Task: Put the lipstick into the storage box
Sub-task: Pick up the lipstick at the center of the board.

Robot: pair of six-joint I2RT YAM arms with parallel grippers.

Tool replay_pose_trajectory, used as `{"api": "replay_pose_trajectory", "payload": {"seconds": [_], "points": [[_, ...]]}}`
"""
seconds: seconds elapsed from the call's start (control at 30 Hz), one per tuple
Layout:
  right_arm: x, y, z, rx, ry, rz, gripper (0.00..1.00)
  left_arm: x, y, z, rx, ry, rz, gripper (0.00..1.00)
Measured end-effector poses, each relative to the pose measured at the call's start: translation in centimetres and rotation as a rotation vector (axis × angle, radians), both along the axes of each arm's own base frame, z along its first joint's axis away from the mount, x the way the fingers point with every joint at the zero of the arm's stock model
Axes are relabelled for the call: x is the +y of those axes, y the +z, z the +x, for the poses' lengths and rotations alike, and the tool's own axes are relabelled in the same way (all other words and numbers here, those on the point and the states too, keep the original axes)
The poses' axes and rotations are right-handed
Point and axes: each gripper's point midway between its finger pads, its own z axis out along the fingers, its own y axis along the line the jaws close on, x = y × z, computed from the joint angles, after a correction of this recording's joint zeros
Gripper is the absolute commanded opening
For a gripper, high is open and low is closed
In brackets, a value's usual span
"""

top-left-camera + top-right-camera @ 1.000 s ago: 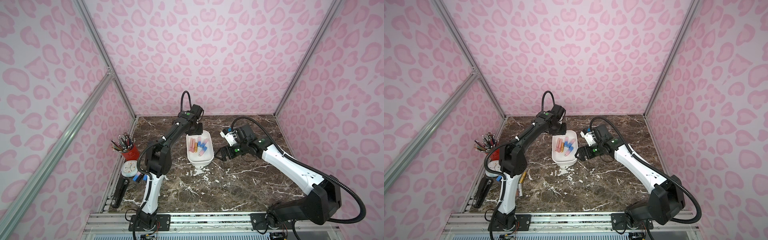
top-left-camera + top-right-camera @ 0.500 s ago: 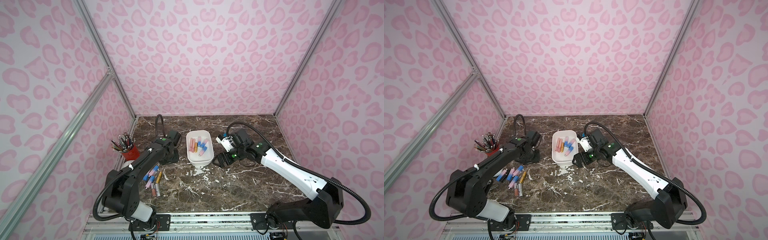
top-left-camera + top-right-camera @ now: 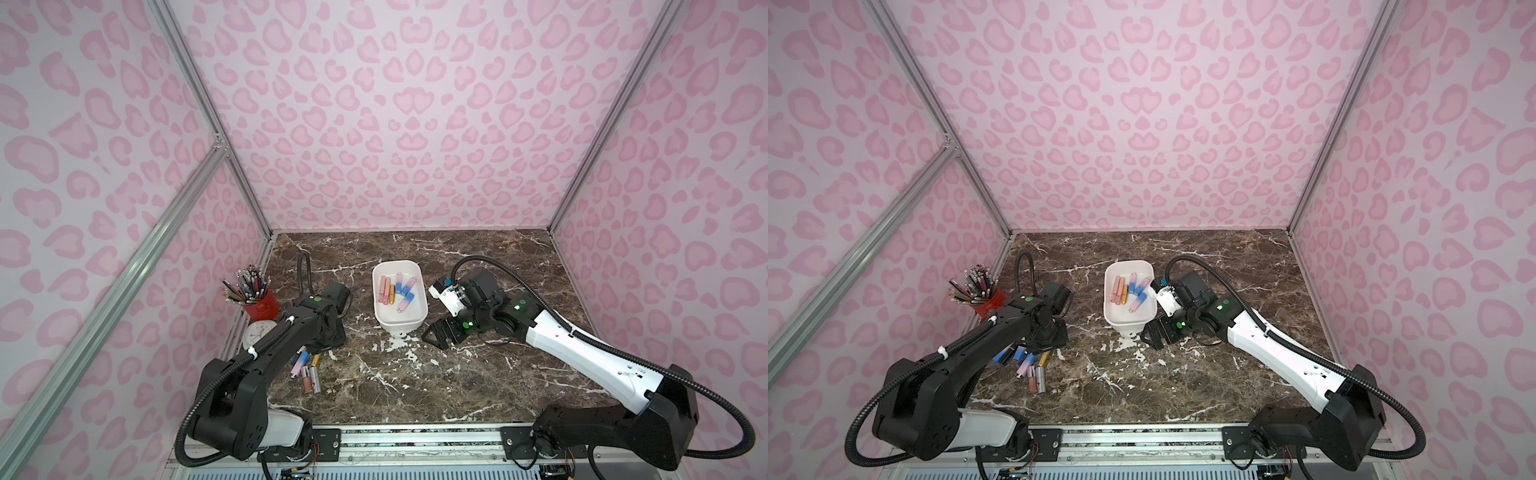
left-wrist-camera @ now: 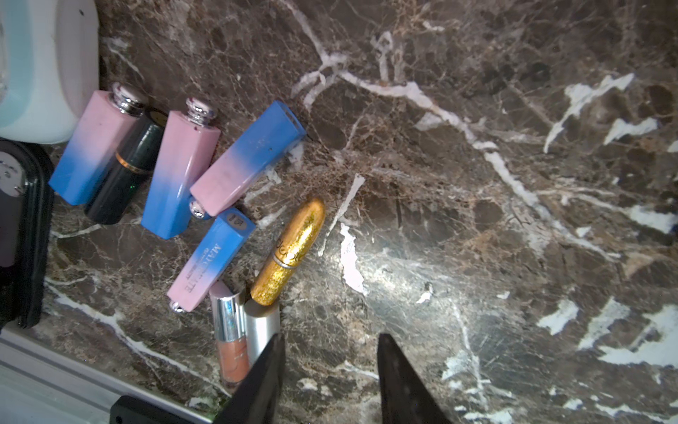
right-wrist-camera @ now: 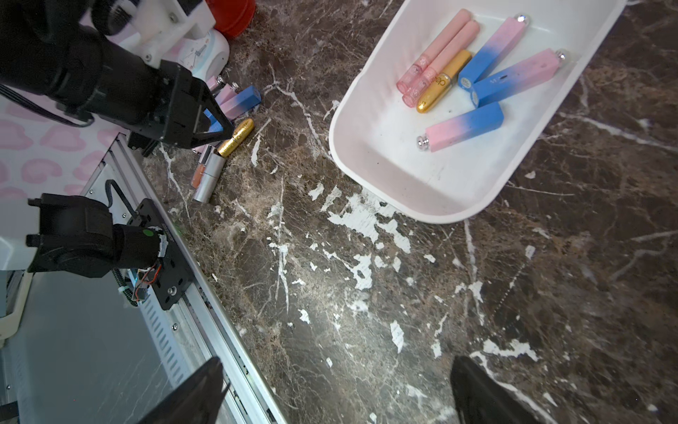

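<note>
The white storage box (image 3: 397, 328) (image 3: 1128, 327) (image 5: 433, 207) stands mid-table and holds several lipsticks: pink-blue, pink and gold tubes. More lipsticks (image 3: 305, 368) (image 3: 1032, 368) lie loose at the table's left. Among them are a gold lipstick (image 4: 291, 253) (image 5: 236, 137), pink-blue tubes (image 4: 216, 262) and a silver-capped one (image 4: 262, 330). My left gripper (image 3: 328, 338) (image 3: 1047, 338) (image 4: 330, 336) (image 5: 220, 128) hangs open just above this heap, beside the silver tube, with bare marble between its fingers. My right gripper (image 3: 434, 336) (image 3: 1152, 337) (image 5: 337, 359) stands wide open by the box's near right corner, holding nothing.
A red pencil cup (image 3: 259, 301) and a white round dial (image 3: 257, 336) stand against the left wall. A black flat case (image 4: 22, 235) lies beside the loose lipsticks. The aluminium rail (image 3: 415, 436) runs along the front edge.
My left arm has drawn back from over the storage box to the loose lipsticks at the left and settled low over them. My right gripper has shifted slightly nearer the box's front corner.
</note>
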Motion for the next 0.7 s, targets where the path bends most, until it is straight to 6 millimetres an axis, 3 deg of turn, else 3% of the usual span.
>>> {"api": "replay_pose_trajectory", "payload": {"seconds": [0.43,0.7], "points": [[-0.6,0.4,0.0,-0.002,-0.066,0.019,0.99,2.3,-2.8,0.4,0.070,0.012,0.015,0.44],[-0.6,0.4,0.2,0.001,-0.083,0.014,0.99,2.7,-4.3,0.3,0.102,0.007,0.011,0.44]]}}
